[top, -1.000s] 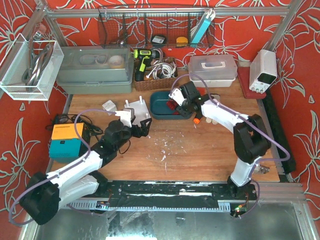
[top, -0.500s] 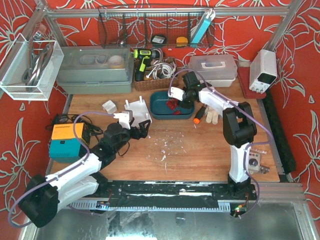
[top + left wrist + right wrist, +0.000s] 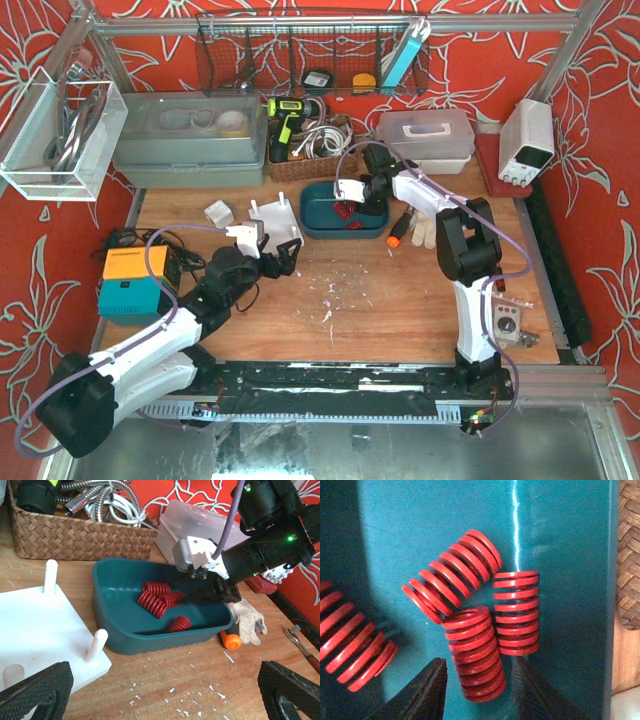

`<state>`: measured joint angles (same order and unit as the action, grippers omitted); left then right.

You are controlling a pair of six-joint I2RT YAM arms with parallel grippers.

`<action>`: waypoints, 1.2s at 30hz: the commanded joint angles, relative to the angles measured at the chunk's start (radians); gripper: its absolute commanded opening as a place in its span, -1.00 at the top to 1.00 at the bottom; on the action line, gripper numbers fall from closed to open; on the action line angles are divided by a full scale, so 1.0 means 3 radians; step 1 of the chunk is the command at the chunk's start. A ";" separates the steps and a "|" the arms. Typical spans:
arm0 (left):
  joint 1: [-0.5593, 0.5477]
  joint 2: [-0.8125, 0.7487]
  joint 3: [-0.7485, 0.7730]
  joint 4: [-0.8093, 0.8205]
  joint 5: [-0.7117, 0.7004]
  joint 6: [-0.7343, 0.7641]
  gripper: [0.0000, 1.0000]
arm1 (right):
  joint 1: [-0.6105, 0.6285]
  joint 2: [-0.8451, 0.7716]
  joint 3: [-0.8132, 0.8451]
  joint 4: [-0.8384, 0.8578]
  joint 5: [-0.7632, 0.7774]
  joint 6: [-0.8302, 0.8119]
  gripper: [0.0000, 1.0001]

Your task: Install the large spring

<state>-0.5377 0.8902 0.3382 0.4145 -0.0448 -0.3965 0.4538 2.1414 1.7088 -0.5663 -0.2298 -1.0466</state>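
The right gripper is straddling the spring at 6 o'clock of the cluster in the bin; pinching or not, I cannot tell. It is looking stiff, light, ribbed: grip mid-coil. The left gripper is gaping.

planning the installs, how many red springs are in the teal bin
4, all in the teal bin: two touching, a third red spring against them between the right gripper's fingers, one apart. None seems hidden.

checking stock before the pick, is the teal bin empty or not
Not empty: several red springs lie loose on the floor of the bin.
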 commanded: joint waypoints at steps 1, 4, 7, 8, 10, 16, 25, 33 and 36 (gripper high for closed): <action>-0.0018 -0.0039 -0.0032 0.0125 0.0022 -0.0021 -1.00 | -0.0045 0.0138 0.0156 -0.0248 -0.0036 -0.0203 0.19; -0.0018 -0.0060 -0.0043 0.0122 0.0007 -0.0022 -1.00 | -0.0045 0.0189 0.0181 -0.0233 -0.0010 -0.0236 0.19; -0.0018 -0.0080 -0.0049 0.0123 -0.0011 -0.0025 -1.00 | -0.0049 0.0259 0.0250 -0.0289 0.0007 -0.0250 0.19; -0.0018 -0.0086 -0.0048 0.0119 -0.0018 -0.0023 -1.00 | -0.0050 0.0281 0.0266 -0.0292 0.0009 -0.0255 0.18; -0.0018 -0.0089 -0.0050 0.0109 -0.0031 -0.0023 -1.00 | -0.0046 0.0333 0.0295 -0.0275 0.0020 -0.0255 0.17; -0.0018 -0.0133 -0.0049 0.0091 -0.0058 -0.0014 -1.00 | -0.0045 0.0435 0.0320 -0.0305 0.0027 -0.0287 0.10; -0.0018 -0.0160 -0.0059 0.0081 -0.0085 -0.0011 -1.00 | -0.0045 0.0391 0.0318 -0.0320 0.0066 -0.0324 0.36; -0.0023 -0.0229 -0.0058 0.0014 -0.0174 -0.0047 -1.00 | -0.0010 -0.0018 0.0179 -0.0234 -0.0013 -0.0187 0.87; -0.0022 -0.0261 -0.0069 -0.0018 -0.0275 -0.0067 -1.00 | 0.0015 -0.0257 0.0012 -0.0123 -0.0031 -0.0055 0.96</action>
<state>-0.5381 0.8360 0.3283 0.4042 -0.0765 -0.4084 0.4465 2.1979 1.7554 -0.6228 -0.2218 -1.1191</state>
